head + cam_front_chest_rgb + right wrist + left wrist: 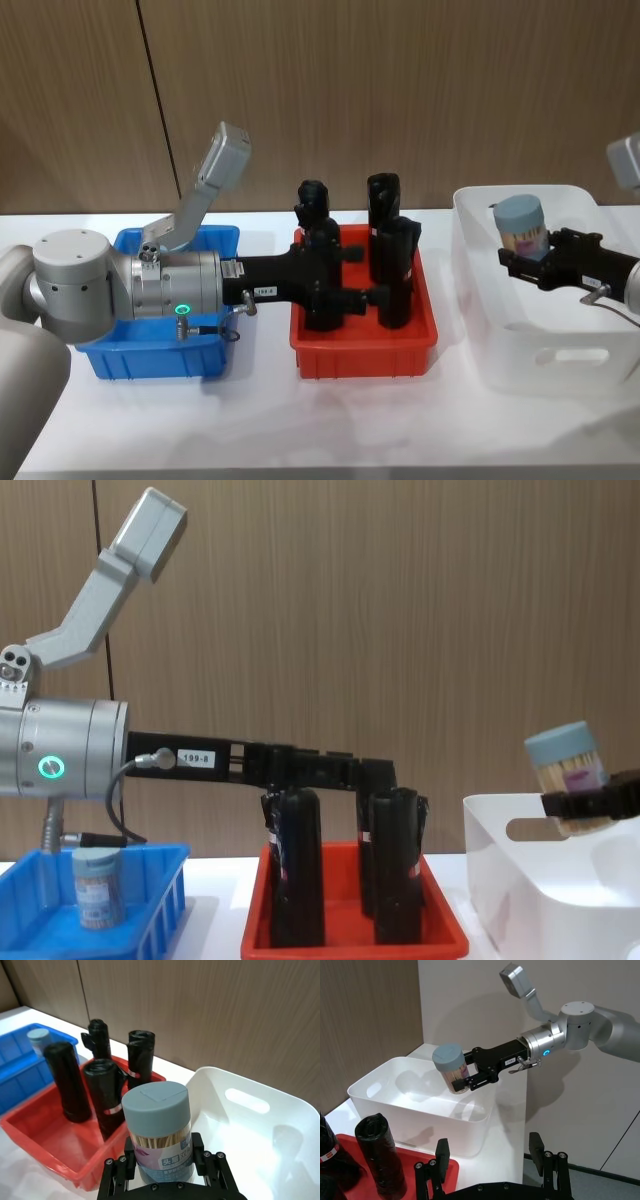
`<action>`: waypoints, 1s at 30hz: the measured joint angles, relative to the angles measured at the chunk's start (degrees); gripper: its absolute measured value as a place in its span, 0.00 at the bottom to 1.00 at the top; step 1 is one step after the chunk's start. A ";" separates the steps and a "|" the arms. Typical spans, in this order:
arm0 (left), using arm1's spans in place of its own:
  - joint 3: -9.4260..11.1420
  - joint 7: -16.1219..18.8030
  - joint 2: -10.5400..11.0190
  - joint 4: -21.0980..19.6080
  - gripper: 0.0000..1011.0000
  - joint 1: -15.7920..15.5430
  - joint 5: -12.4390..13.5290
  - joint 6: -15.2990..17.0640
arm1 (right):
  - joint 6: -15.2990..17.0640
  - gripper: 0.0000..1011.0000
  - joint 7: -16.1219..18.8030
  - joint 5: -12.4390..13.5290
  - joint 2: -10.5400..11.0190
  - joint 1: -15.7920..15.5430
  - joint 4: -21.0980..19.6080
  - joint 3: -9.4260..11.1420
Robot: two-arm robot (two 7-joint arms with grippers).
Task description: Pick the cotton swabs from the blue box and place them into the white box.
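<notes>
My right gripper (527, 254) is opening around a cotton swab jar (522, 228) with a blue-grey lid, which is still between its fingers above the left part of the white box (560, 355). The left wrist view shows this jar (451, 1067) hanging over the white box (410, 1105). Another cotton swab jar (97, 888) stands in the blue box (160, 915) at the left. My left gripper (362, 274) reaches from over the blue box (150, 365) out above the red tray, and its fingers (442, 1155) stand open with nothing between them.
A red tray (360, 355) between the two boxes holds several tall rolls of black garbage bags, which rise close around my left gripper. A wooden wall runs behind the white table (300, 420). The table's front strip is bare.
</notes>
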 joint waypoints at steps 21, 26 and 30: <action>0.00 0.00 0.00 0.00 0.99 0.00 0.00 0.00 | -1.10 0.99 -0.30 -2.22 -0.70 1.57 5.28 -0.74; 0.00 0.00 0.00 0.00 0.99 0.00 0.00 0.00 | -1.19 0.99 -0.34 -2.41 -0.72 1.63 5.53 -0.76; 0.01 0.12 0.00 -0.05 0.99 0.07 0.00 -0.04 | -1.38 0.99 -0.55 -2.41 -0.76 1.48 5.38 -0.76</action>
